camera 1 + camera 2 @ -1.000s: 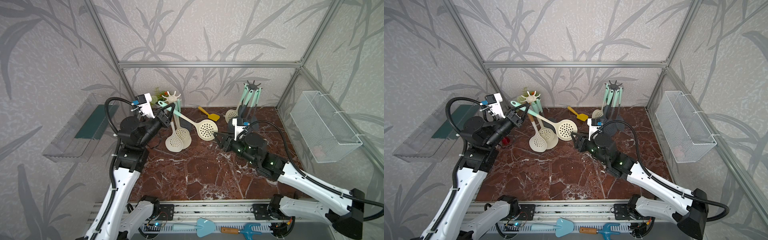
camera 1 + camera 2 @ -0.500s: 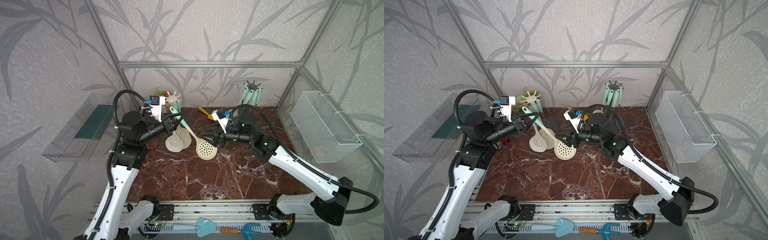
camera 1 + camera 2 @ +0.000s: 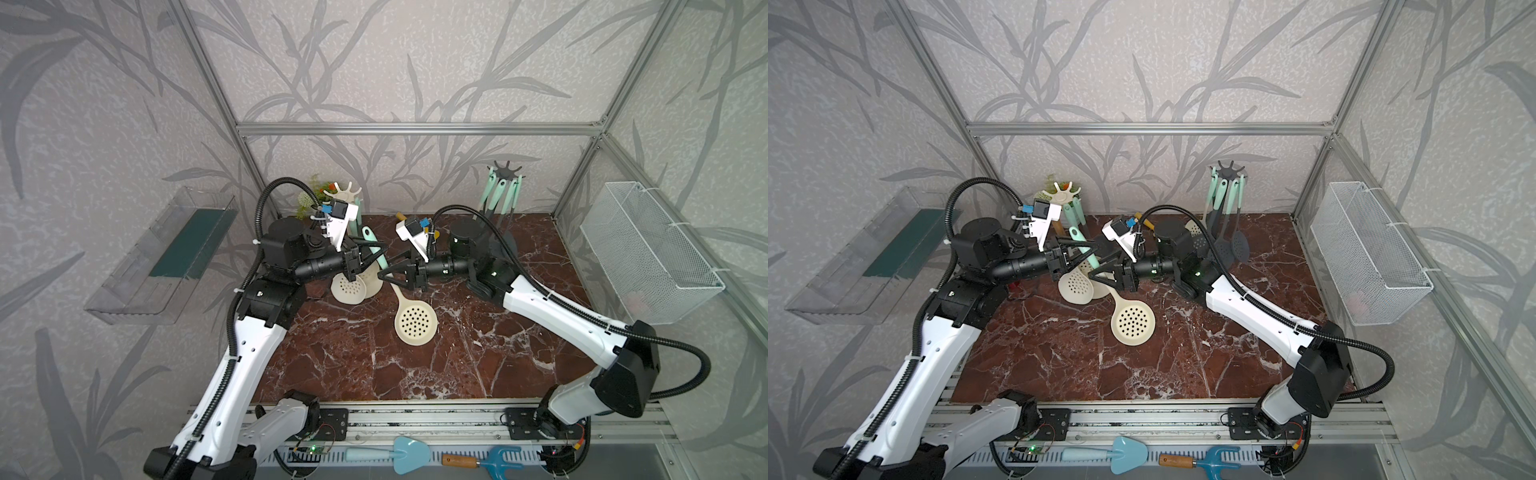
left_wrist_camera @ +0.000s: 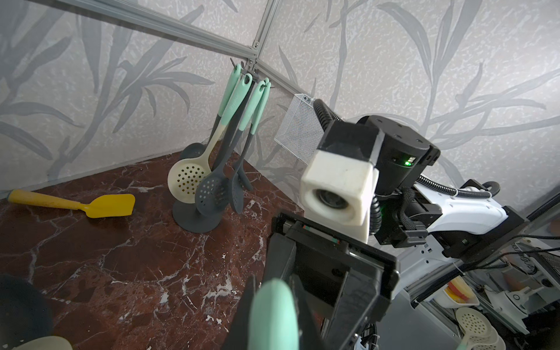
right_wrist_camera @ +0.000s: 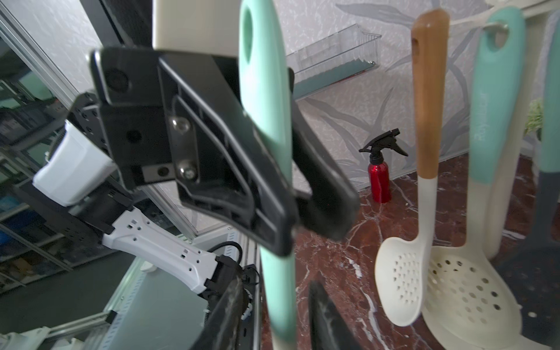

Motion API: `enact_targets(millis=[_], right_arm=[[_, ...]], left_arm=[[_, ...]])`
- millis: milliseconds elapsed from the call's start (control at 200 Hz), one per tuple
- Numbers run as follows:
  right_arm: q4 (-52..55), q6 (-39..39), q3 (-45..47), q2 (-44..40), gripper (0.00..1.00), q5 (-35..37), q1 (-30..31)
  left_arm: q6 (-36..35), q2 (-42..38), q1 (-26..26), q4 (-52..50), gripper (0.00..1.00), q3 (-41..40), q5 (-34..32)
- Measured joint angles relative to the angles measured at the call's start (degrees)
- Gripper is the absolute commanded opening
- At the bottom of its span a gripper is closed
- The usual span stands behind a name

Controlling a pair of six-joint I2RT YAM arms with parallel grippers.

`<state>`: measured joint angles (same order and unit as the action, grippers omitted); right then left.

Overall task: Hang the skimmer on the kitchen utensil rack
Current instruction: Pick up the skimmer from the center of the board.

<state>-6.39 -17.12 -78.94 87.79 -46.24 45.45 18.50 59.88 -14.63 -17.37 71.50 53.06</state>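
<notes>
Left gripper [image 3: 376, 258] clamped, right gripper [image 3: 384, 274] facing it

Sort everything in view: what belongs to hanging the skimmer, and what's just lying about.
Job: skimmer, left claw, right claw, cream utensil rack, dark utensil rack.
Lying about: yellow spatula, red spray bottle, wire basket, garden trowel.

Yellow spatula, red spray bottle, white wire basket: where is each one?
Yellow flat spatula [image 4: 110, 206]: left wrist view, blade.
Red spray bottle [image 5: 378, 181]: right wrist view, body.
White wire basket [image 3: 631, 257]: in a top view, mesh wall.
</notes>
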Motion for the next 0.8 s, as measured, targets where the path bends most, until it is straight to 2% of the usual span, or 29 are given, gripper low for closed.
enact_targets(millis=[70,120,155,210,245,350,475,585,800], right_arm=[[-1.16,0.0,-0.09,0.52,0.0,-0.92,-0.11],[-1.6,0.09,-0.07,0.66,0.0,-1.36,-0.07],[-1.79,-0.02,-0.09,0.66,0.0,-1.38,-0.04],[-2.32,0.2,-0.07,0.66,0.0,-0.85,-0.02],[-2.38,0.24,-0.07,0.61,0.0,-0.09,-0.02],[-2.34,0.33,0.74,0.28,0.0,4.33,0.09],[-1.66,0.74,3.74,-1.77,0.0,12.28,-0.09],[-0.79,0.37,5.66,-4.02,0.0,22.4,-0.09],[-0.07,-3.76,7.45,-7.72,0.0,41.64,0.68]], left_arm=[[-0.04,0.35,-0.57,-0.85,0.0,0.66,0.09],[-0.24,0.39,-0.61,-1.31,0.0,0.92,0.02],[-0.37,0.35,-0.66,-1.6,0.09,1.22,-0.33],[-0.57,0.37,-0.85,-2.08,0.3,1.77,-1.16],[-0.79,0.37,-1.03,-2.4,0.38,2.14,-2.14],[-0.31,-0.22,-1.18,-3.72,0.51,2.82,-5.62],[0.22,-2.62,-1.6,-4.02,0.55,1.84,-9.2],[0.57,-5.9,-3.13,-3.89,0.56,-1.2,-12.68],[0.72,-9.62,-8.63,-1.6,0.52,-8.52,-21.27]])
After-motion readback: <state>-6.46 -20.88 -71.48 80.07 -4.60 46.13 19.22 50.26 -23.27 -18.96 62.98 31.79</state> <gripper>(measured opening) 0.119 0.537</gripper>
